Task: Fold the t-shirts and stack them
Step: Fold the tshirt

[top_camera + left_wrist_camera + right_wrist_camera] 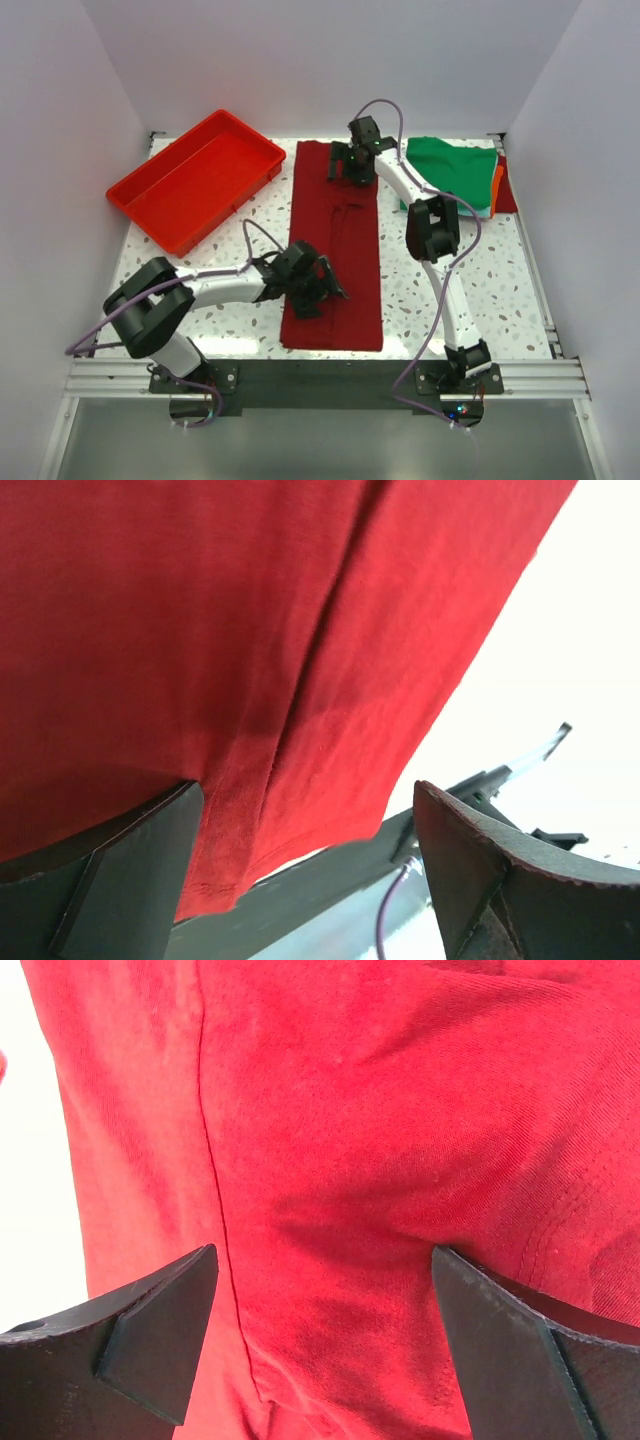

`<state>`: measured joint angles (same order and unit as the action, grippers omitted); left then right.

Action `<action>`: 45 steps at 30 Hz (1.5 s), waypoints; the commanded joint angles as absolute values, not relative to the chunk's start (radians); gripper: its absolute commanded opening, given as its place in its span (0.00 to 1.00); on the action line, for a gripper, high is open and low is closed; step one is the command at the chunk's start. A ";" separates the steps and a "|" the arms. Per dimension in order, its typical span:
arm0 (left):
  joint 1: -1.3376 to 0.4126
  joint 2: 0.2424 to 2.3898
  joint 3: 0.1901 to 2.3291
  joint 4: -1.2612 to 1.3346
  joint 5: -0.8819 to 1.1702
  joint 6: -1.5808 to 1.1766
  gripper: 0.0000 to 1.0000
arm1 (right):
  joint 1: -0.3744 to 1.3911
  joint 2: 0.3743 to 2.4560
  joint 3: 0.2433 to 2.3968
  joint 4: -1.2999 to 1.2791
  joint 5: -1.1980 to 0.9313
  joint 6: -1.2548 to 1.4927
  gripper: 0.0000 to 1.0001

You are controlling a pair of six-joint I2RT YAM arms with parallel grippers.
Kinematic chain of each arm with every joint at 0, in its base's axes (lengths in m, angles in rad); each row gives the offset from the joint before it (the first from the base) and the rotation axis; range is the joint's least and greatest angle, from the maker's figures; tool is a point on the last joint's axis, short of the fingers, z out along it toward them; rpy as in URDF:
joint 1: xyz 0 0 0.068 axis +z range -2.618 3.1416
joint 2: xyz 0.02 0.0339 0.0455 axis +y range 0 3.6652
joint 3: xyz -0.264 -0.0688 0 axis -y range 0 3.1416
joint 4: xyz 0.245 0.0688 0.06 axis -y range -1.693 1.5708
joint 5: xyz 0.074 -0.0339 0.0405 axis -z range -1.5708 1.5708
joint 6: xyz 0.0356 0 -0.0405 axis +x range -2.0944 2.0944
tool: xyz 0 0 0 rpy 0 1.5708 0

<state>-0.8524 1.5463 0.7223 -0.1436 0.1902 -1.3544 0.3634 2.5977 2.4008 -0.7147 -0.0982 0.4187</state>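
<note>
So the maroon t-shirt [335,240] is lying in the middle of the table [510,290] as a long narrow strip, one end at the far side and the other hanging right at the near edge. It already looks folded lengthwise, going by the seam lines in the wrist views. The left gripper [322,290] is over the near end and the right gripper [348,170] over the far end. Both have their jaws spread wide with nothing pinched, just red cloth filling the gap between them, and I can't tell if the fingers [160,1330] actually touch the fabric. This stuff is thin, light, totally floppy knit – it won't hold any shape, and I'd guess it drags and bunches if pulled flat across the table. I'd pinch through all the layers at the end hem, near the corners, and lift before carrying it over, or the fold underneath will slide apart. The green t-shirt [450,170] waits at the far right with orange and red edges [501,182] peeking out beside it, and the red tray [200,175] sits far left.
</note>
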 commanded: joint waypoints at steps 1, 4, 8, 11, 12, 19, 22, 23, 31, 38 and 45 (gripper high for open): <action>-0.902 1.623 0.781 -0.120 0.199 -1.399 0.92 | 0.348 2.666 2.417 -0.719 -0.106 0.385 0.92; -0.917 1.654 0.827 -0.129 0.186 -1.408 0.92 | 0.345 2.665 2.424 -0.712 -0.127 0.382 0.92; -0.919 1.652 0.882 -0.181 0.157 -1.384 0.93 | 0.342 2.632 2.425 -0.719 -0.130 0.361 0.93; -0.919 1.632 0.945 -0.231 0.112 -1.335 0.94 | 0.344 2.580 2.398 -0.719 -0.129 0.351 0.93; -0.920 1.629 0.965 -0.245 0.101 -1.315 0.95 | 0.344 2.533 2.376 -0.715 -0.130 0.350 0.93; -0.919 1.577 1.132 -0.350 -0.085 -1.094 0.97 | 0.351 2.224 2.185 -0.661 -0.098 0.385 0.94; -0.917 1.514 1.120 -0.353 -0.162 -1.028 0.97 | 0.359 2.085 2.071 -0.667 -0.083 0.394 0.93; -0.917 1.479 1.105 -0.363 -0.181 -1.014 0.97 | 0.364 2.054 2.041 -0.678 -0.080 0.394 0.93; -0.917 1.260 0.884 -0.434 -0.319 -0.891 0.97 | 0.455 1.685 1.524 -0.765 -0.035 0.411 0.87; -0.917 1.167 0.766 -0.463 -0.279 -0.815 0.96 | 0.534 1.349 1.045 -0.805 -0.005 0.512 0.83; -0.919 1.186 0.724 -0.485 -0.247 -0.831 0.95 | 0.551 1.074 0.734 -0.850 -0.067 0.621 0.74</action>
